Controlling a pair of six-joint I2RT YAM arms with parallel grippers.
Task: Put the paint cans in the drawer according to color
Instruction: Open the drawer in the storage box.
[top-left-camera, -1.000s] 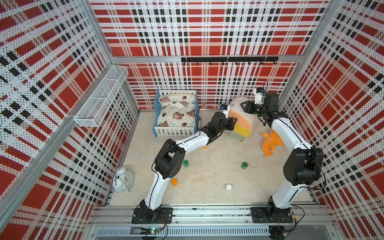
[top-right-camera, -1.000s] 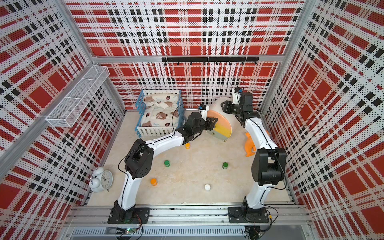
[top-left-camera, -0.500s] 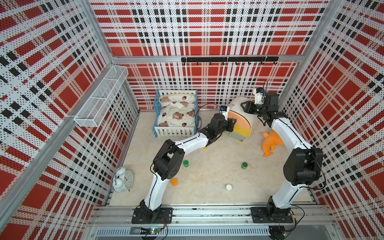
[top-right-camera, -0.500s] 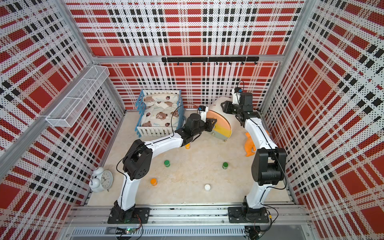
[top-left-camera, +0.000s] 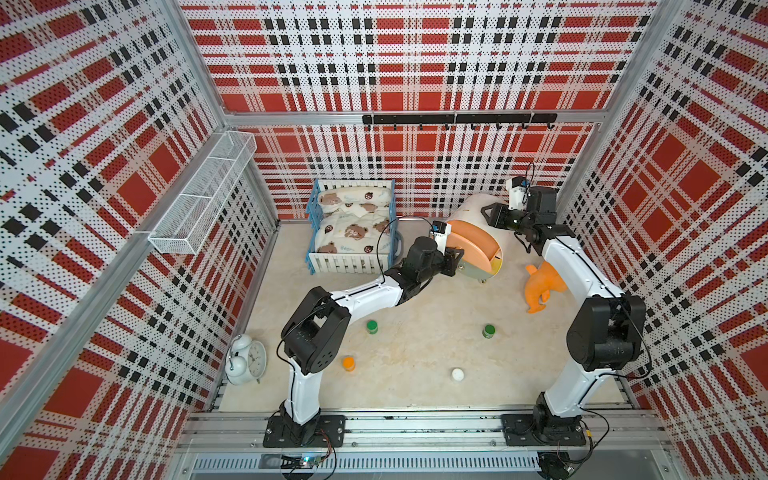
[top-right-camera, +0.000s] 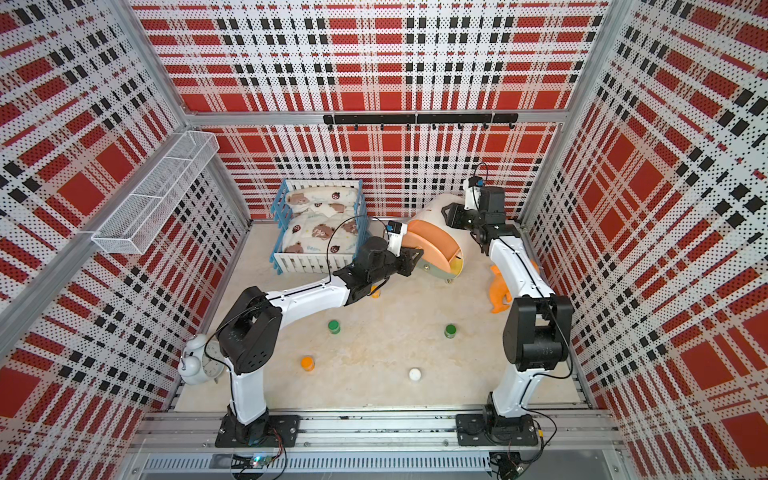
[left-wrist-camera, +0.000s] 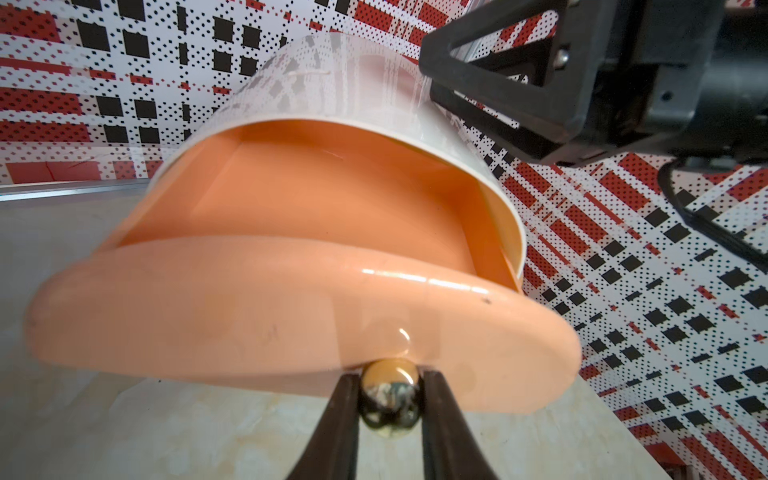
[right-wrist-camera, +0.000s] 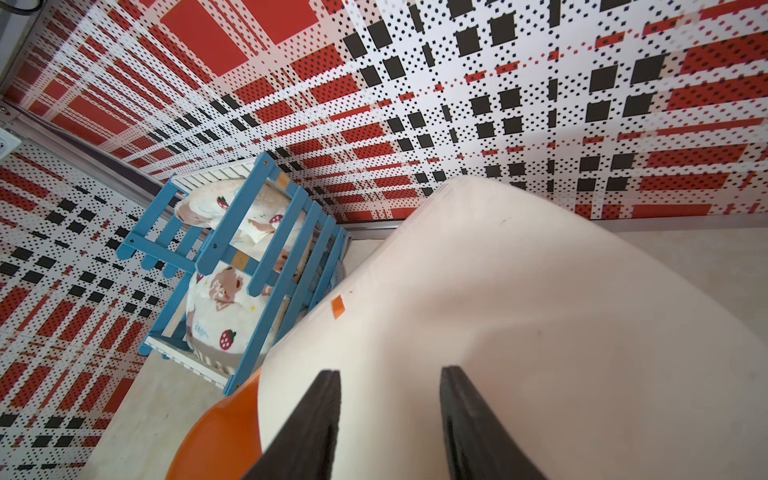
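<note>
The drawer (left-wrist-camera: 291, 316) is orange and slides out of a cream half-round cabinet (top-left-camera: 469, 208) at the back right; it stands partly pulled out, its inside bare. My left gripper (left-wrist-camera: 390, 378) is shut on the drawer's brass knob (left-wrist-camera: 390, 395); it also shows in both top views (top-left-camera: 455, 259) (top-right-camera: 415, 255). My right gripper (right-wrist-camera: 390, 372) is open, its fingers apart over the cabinet's cream top (right-wrist-camera: 540, 332). Paint cans stand loose on the floor: two green (top-left-camera: 372, 326) (top-left-camera: 489, 331), one orange (top-left-camera: 348, 362), one white (top-left-camera: 457, 374). Another orange can (top-right-camera: 375, 293) peeks from under my left arm.
A blue crib (top-left-camera: 353, 232) with bedding stands left of the cabinet at the back wall. An orange soft toy (top-left-camera: 540, 286) lies by my right arm. A white alarm clock (top-left-camera: 245, 363) sits front left. A wire basket (top-left-camera: 203, 199) hangs on the left wall.
My left wrist has drawn back a little toward the front left while gripping the knob, and the drawer has come out slightly. The right arm has stayed on the cabinet.
</note>
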